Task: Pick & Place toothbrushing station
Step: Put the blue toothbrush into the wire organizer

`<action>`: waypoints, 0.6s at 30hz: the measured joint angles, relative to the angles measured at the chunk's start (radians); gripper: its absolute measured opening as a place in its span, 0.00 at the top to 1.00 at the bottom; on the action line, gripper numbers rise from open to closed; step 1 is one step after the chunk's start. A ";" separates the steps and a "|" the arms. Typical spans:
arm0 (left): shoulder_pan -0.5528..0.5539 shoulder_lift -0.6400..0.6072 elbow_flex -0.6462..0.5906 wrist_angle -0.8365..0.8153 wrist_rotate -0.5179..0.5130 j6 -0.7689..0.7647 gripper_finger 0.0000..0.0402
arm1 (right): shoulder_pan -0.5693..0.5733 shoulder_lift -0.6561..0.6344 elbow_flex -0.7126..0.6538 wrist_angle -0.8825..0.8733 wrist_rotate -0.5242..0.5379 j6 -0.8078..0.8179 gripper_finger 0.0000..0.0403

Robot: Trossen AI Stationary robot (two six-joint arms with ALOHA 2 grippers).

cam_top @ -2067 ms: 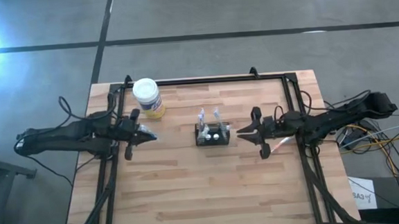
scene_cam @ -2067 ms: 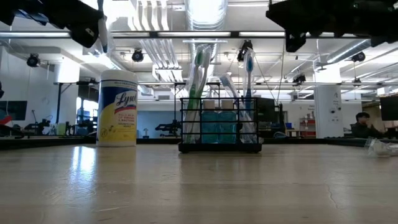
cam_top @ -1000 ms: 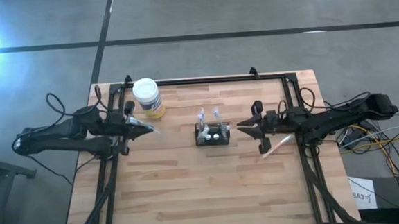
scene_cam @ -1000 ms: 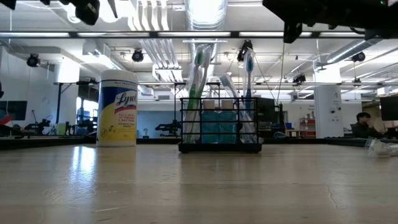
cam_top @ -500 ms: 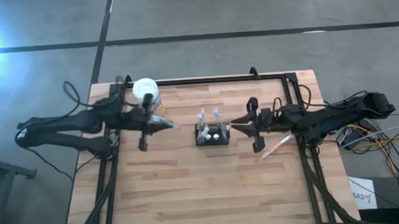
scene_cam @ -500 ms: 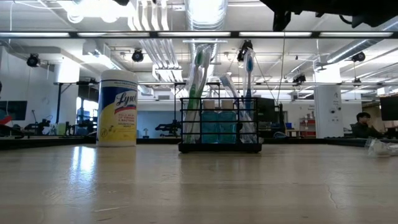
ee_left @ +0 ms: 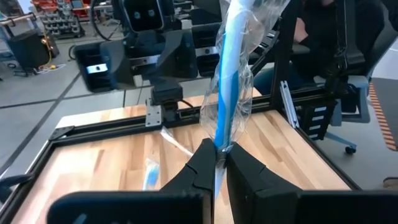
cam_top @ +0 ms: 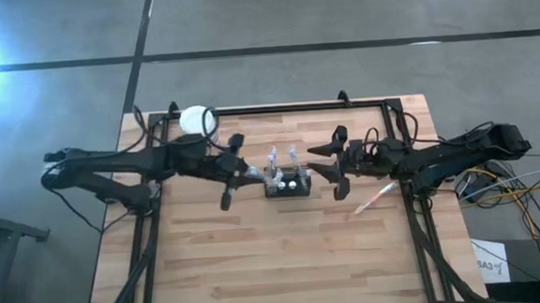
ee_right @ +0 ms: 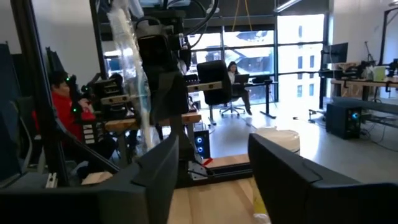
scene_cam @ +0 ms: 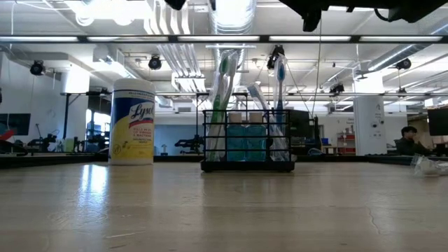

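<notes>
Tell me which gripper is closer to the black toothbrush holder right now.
Left, narrowly. The left gripper, shut on a plastic-wrapped toothbrush, is high above and to the left of the black toothbrush holder. The right gripper, jaws open, sits slightly farther off on the holder's opposite side.

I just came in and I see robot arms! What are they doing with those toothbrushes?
Two robot arms meet over a small black toothbrush holder in the middle of the wooden table. The left gripper is shut on a blue toothbrush in a clear plastic wrapper, held high above and to the left of the holder. The right gripper is open and empty on the other side. A tub of wipes stands off to one side.
</notes>
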 joint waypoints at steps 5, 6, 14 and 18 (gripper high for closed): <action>-0.001 0.073 0.053 0.015 0.000 -0.001 0.95 | 0.000 0.044 0.044 -0.004 0.000 0.002 0.43; -0.001 0.085 0.062 0.015 0.000 -0.001 0.95 | 0.000 0.056 0.055 -0.006 0.000 0.000 0.42; -0.003 0.140 0.098 0.010 0.000 -0.002 0.95 | 0.000 0.143 0.164 -0.081 -0.073 -0.054 0.36; -0.003 0.148 0.098 0.007 0.000 -0.002 0.95 | 0.000 0.179 0.203 -0.086 -0.083 -0.088 0.35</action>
